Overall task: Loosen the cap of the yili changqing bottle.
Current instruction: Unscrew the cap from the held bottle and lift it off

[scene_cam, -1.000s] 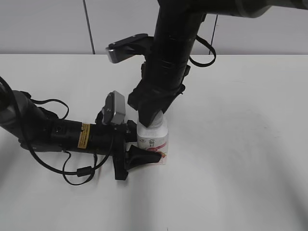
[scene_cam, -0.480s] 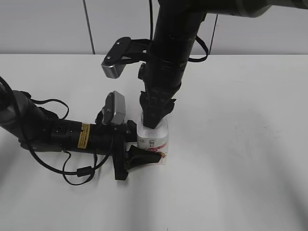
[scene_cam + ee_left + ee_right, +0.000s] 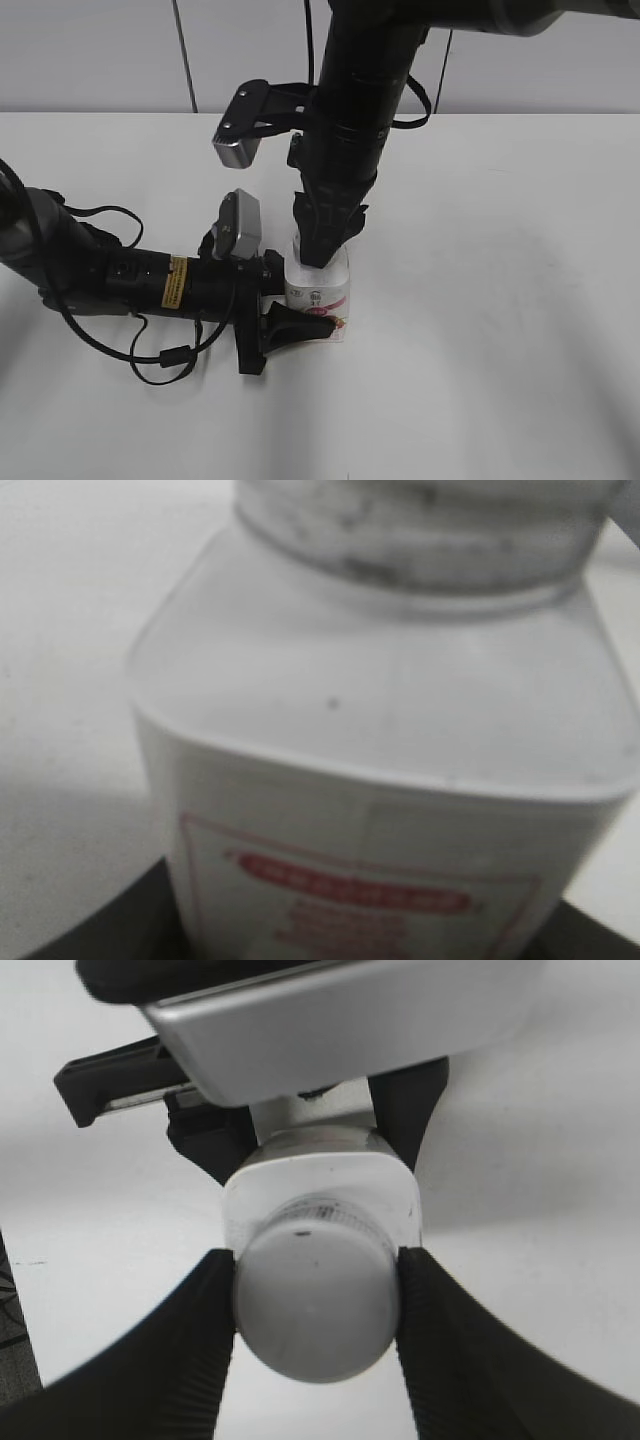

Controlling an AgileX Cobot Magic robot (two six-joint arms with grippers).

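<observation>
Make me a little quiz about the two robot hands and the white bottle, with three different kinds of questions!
1. True or false: the right gripper has its fingers on both sides of the cap.
2. What is the left gripper clamped on? A) the cap B) the body of the yili changqing bottle C) a cable
3. Fill in: the bottle stands upright on the white ____.

Key: 1 true. 2 B. 3 table.
</observation>
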